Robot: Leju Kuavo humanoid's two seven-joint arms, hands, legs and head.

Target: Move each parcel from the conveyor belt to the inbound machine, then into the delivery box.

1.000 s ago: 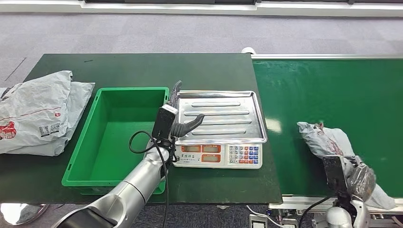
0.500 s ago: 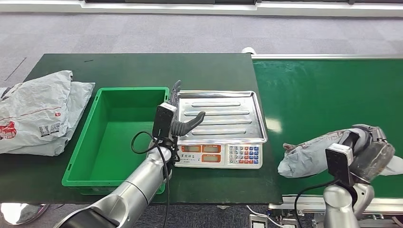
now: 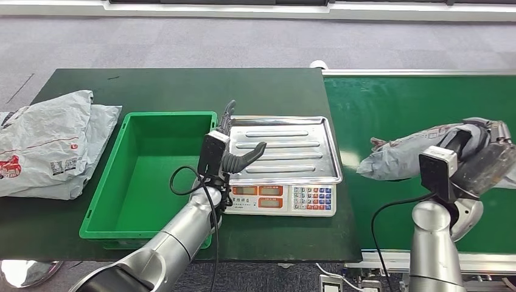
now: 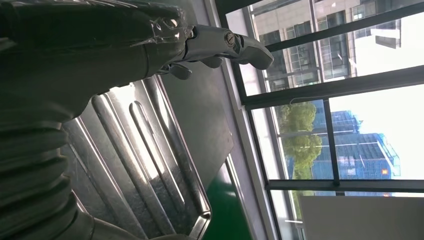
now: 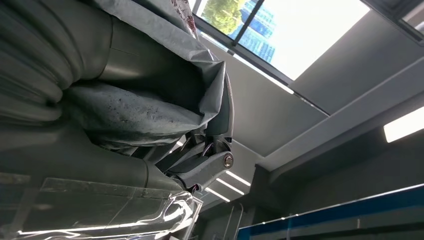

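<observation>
The grey parcel (image 3: 404, 155) looks soft, light and floppy, best gripped around its bulk. It hangs above the conveyor belt (image 3: 395, 103), right of the scale (image 3: 283, 155), clutched in the right hand (image 3: 481, 161); half a second ago it sat lower. The left hand (image 3: 234, 155) hovers, fingers spread.

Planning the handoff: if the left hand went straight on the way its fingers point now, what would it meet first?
Probably nothing at once: the left hand points past the left edge of the scale's steel tray, toward the windows, seemingly hovering. Height is unclear; even if low, it would clear the tray surface.
</observation>
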